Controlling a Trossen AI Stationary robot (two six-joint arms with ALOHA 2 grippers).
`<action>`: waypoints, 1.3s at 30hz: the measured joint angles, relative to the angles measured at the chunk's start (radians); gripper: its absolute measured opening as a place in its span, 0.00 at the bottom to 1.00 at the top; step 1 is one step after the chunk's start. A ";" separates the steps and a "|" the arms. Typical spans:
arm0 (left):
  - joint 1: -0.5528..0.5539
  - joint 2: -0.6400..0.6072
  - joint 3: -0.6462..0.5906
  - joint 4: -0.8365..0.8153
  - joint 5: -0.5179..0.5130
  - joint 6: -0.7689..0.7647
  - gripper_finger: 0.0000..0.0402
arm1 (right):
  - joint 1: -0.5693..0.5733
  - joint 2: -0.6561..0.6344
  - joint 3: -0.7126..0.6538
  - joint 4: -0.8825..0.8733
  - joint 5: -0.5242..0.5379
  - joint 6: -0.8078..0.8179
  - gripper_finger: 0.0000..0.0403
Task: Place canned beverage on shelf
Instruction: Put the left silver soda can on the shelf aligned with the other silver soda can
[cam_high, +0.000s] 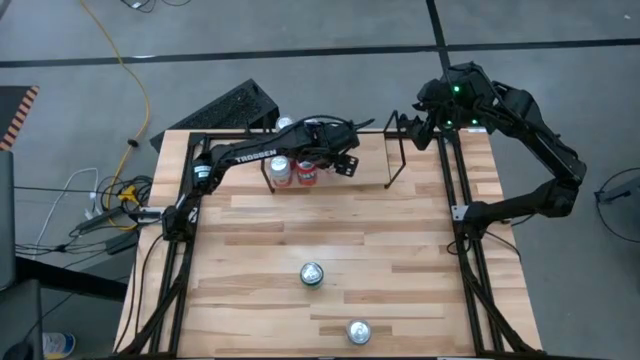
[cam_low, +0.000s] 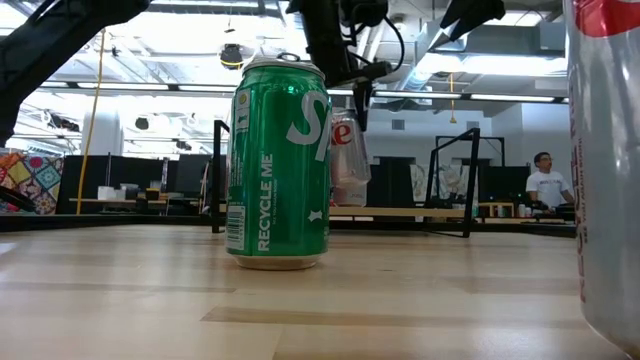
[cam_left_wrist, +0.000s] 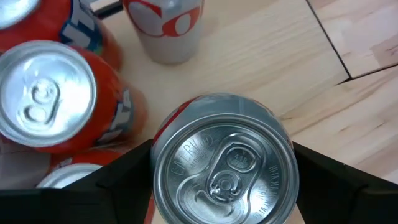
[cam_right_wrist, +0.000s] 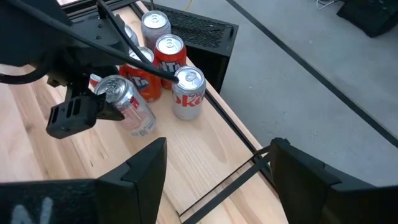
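Note:
The wire shelf (cam_high: 395, 160) stands at the table's far side, and several orange and silver cans (cam_right_wrist: 168, 53) stand at its left end. My left gripper (cam_high: 314, 163) is shut on a silver-and-red can (cam_left_wrist: 224, 168) beside that group. The can also shows in the right wrist view (cam_right_wrist: 127, 106) and, behind the green can, in the low view (cam_low: 346, 150). My right gripper (cam_high: 422, 118) is open and empty over the shelf's right end. A green can (cam_high: 312, 274) and a silver can (cam_high: 358, 331) stand upright on the table nearer the front edge. My left gripper pinches the can's side wall just under its top rim (cam_left_wrist: 155, 163), one finger (cam_left_wrist: 118, 177) on each side. The fingers come from above, pointing down. The can is tilted below the gripper (cam_right_wrist: 134, 115). I cannot tell whether its base touches the shelf floor.
A silver-and-red cola can (cam_right_wrist: 186, 93) stands close to the held can. The shelf's upright wire loop (cam_low: 470, 180) rises at the right end. Black frame rails (cam_high: 460, 200) run along both table sides. The low camera sits close to the silver can (cam_low: 605, 170).

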 joint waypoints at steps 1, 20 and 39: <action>0.000 0.000 0.000 0.002 0.000 0.011 0.73 | 0.000 0.000 0.000 0.000 0.000 0.000 0.65; 0.000 -0.005 0.000 0.022 -0.035 0.043 0.84 | 0.000 0.000 0.000 -0.004 -0.001 -0.003 0.65; -0.057 -0.120 0.153 0.050 0.121 0.193 0.85 | 0.065 -0.028 -0.208 -0.010 -0.001 0.420 0.65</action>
